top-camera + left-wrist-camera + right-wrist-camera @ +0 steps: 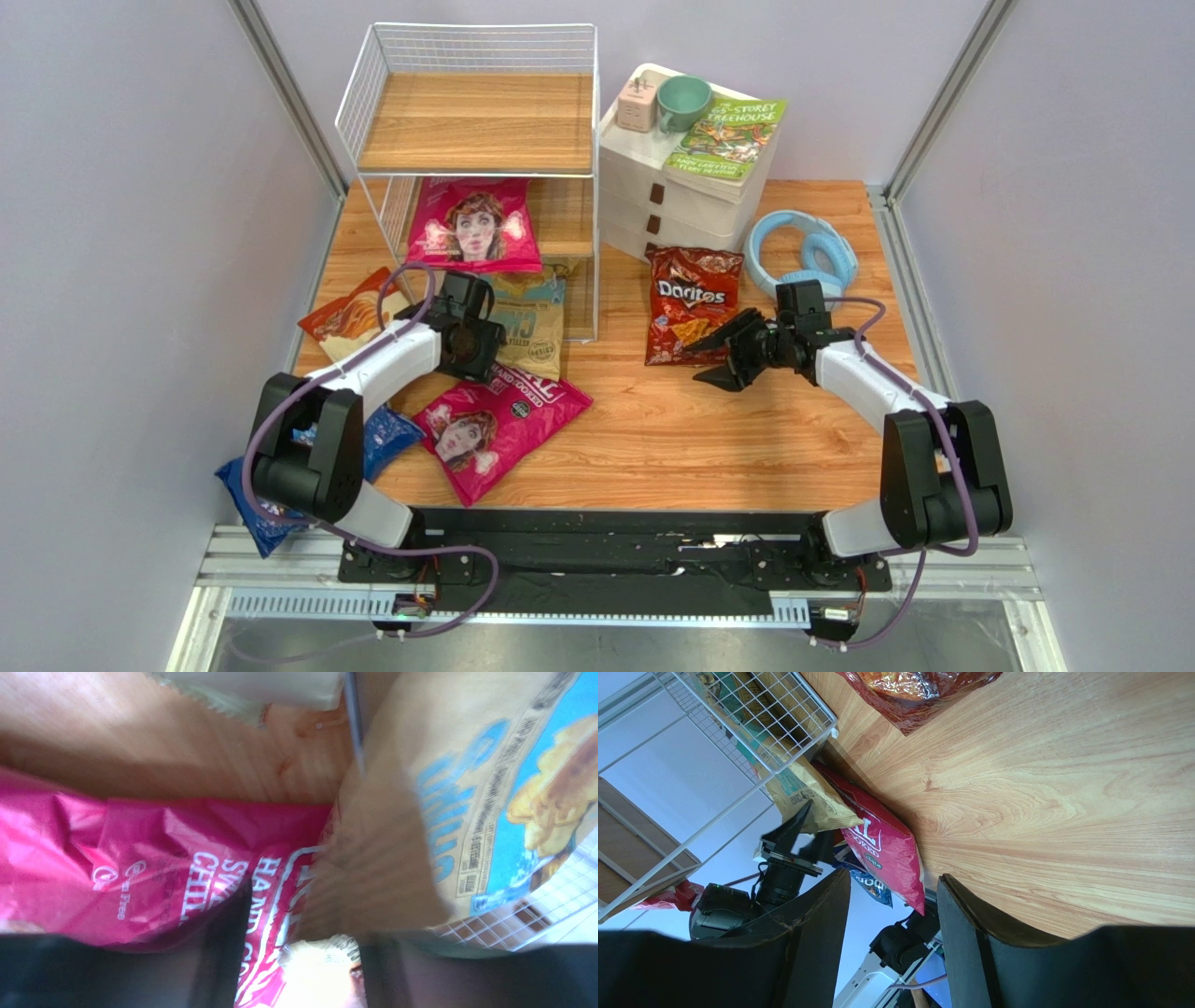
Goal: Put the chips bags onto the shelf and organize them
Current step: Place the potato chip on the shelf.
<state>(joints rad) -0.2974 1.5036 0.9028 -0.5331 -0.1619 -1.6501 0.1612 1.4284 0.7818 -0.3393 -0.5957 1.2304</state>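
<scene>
L gripper (303,952) is seen parted over the tan CHIPS bag (530,322) by the shelf (477,123), R gripper (894,931) likewise released & empty; bag should be pushed squarely inside w/o snagging wire.

My left claw (480,347) hangs at the front of the shelf (477,126), against the tan bag (540,319) leaning there. One magenta bag (477,224) lies on a lower tier. Another (498,420) lies on the bench (730,448), just on the near side of that claw. The orange bag (348,315) sits by the left edge, and the blue bag (385,437) overhangs the near left corner. My right claw (711,361), jaws apart, is just beside the red Doritos (690,301).
</scene>
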